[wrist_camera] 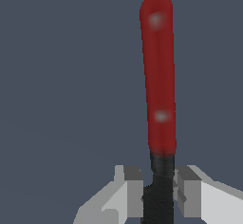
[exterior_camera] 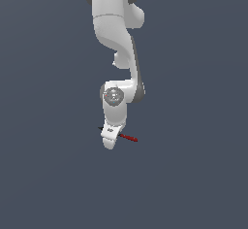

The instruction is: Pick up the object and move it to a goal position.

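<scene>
The object [wrist_camera: 158, 80] is a thin rod, red over most of its visible length and black at the near end. In the wrist view my gripper [wrist_camera: 159, 192] is shut on the black half, one grey finger pressed against each side. In the exterior view the object's [exterior_camera: 129, 137] red half sticks out toward the exterior view's right from my gripper [exterior_camera: 110, 135], and a small black tip shows on the other side. The white hand hides the fingers there.
A plain dark grey-blue surface fills both views. The white arm [exterior_camera: 116, 39] comes down from the top of the exterior view.
</scene>
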Controlling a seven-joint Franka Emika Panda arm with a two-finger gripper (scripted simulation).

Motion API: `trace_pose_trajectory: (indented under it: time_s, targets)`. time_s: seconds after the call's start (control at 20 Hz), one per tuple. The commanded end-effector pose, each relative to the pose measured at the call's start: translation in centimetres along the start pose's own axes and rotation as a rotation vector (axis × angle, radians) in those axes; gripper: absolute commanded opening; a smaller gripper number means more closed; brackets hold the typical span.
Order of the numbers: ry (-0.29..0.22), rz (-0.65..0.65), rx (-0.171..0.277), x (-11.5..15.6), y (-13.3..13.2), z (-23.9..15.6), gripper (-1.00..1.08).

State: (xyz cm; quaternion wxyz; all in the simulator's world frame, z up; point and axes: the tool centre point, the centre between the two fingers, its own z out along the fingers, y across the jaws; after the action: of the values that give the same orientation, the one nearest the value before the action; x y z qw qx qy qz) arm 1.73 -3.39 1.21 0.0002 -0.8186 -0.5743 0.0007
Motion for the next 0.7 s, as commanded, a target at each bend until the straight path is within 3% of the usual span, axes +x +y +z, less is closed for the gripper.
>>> trace_pose_trajectory:
  time_s: [0.0,0.65]
  targets:
    - [0.000,0.000,-0.001,0.1,0.4,-0.5,-1.00]
    - [0.002,0.000,-0.001,1.5,5.3,-6.4,-1.00]
